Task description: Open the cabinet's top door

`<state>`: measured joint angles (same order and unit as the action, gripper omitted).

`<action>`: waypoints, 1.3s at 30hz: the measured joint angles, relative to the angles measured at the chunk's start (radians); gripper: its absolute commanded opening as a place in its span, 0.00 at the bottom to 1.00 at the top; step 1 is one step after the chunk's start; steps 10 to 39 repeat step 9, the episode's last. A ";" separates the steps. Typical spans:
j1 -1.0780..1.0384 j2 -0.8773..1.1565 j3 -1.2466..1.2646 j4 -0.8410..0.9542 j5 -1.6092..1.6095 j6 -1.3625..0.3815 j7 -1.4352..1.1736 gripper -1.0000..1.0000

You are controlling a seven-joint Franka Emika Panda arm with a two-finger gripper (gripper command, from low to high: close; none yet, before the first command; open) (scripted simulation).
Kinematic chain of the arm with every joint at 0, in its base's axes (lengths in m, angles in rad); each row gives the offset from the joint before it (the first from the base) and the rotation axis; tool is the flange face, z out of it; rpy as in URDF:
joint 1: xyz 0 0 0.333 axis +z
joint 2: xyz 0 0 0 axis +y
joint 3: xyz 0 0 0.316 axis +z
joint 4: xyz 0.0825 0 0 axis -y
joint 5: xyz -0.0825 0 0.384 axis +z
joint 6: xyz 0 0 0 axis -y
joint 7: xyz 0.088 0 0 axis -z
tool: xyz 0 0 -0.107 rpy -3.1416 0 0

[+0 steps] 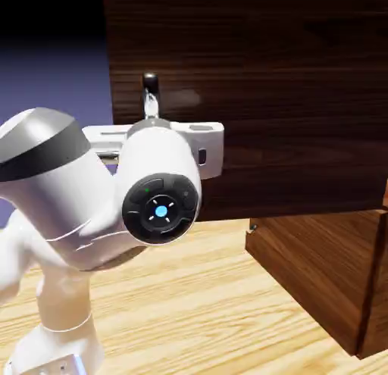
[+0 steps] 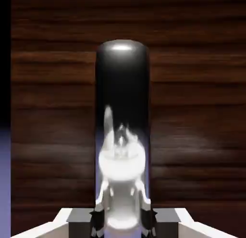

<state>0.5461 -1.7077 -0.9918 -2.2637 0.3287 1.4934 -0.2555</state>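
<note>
Pincer (image 2: 123,229) closed on handle (image 2: 122,121), fingertips on both sides. Top door (image 1: 258,101) upright behind handle; handle near door's side edge, backdrop beyond. Bench (image 1: 220,298) visible below door's lower edge, left of cabinet's lower part (image 1: 318,264) in exterior view.

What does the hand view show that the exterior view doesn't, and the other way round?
Only the hand view shows the tool's two tips, shut on the handle.
Only the exterior view shows the robot's white arm itself, the pale wooden floor and the lower box part.
Both show the dark wooden door and its shiny handle.
</note>
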 measured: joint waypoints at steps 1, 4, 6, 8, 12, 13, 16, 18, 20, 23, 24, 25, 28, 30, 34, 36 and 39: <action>0.023 0.004 -0.007 0.036 -0.004 -0.032 0.003 0.00; 0.094 0.017 -0.026 0.145 -0.010 -0.123 0.014 0.00; 0.142 0.026 -0.036 0.218 -0.012 -0.182 0.023 0.00; 0.190 0.035 -0.044 0.290 -0.013 -0.238 0.033 0.00; 0.214 0.039 -0.048 0.325 -0.012 -0.266 0.037 0.00; 0.214 0.039 -0.048 0.325 -0.012 -0.266 0.037 0.00; 0.214 0.039 -0.048 0.325 -0.012 -0.266 0.037 0.00; 0.214 0.039 -0.048 0.325 -0.012 -0.266 0.037 0.00; 0.214 0.039 -0.048 0.325 -0.012 -0.266 0.037 0.00; 0.214 0.039 -0.048 0.325 -0.012 -0.266 0.037 0.00; 0.214 0.039 -0.048 0.325 -0.012 -0.266 0.037 0.00; 0.214 0.039 -0.048 0.325 -0.012 -0.266 0.037 0.00; 0.214 0.039 -0.048 0.325 -0.012 -0.266 0.037 0.00; 0.214 0.039 -0.048 0.325 -0.012 -0.266 0.037 0.00; 0.214 0.039 -0.048 0.325 -0.012 -0.266 0.037 0.00; 0.214 0.039 -0.048 0.325 -0.012 -0.266 0.037 0.00; 0.214 0.039 -0.048 0.325 -0.012 -0.266 0.037 0.00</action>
